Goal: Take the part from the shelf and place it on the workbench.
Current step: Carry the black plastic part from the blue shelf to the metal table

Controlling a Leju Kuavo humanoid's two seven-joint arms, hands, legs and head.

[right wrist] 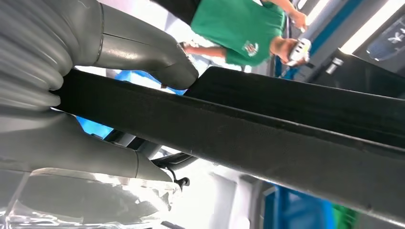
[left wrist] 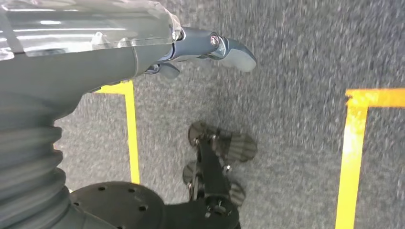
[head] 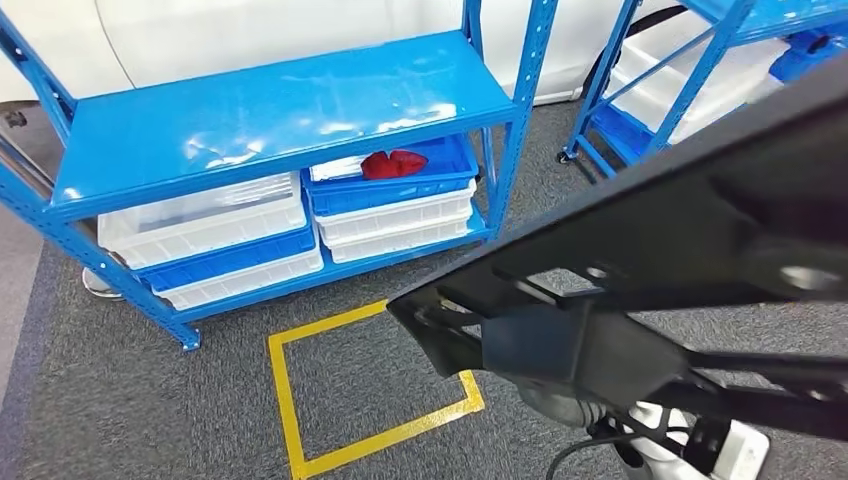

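While the right robot hand (right wrist: 119, 62) clamps a long black part (right wrist: 267, 129) between its thick thumb and its fingers, that part juts across the head view (head: 640, 250) above the grey carpet (head: 120, 400). Hanging over the carpet, the left robot hand (left wrist: 191, 47) holds nothing, fingers loosely extended. Beneath the part lies a yellow taped square (head: 290, 400), and beyond it stands a blue shelf (head: 280, 110) stacked with white and blue bins (head: 400, 205). A person in a green shirt (right wrist: 239, 28) stands nearby.
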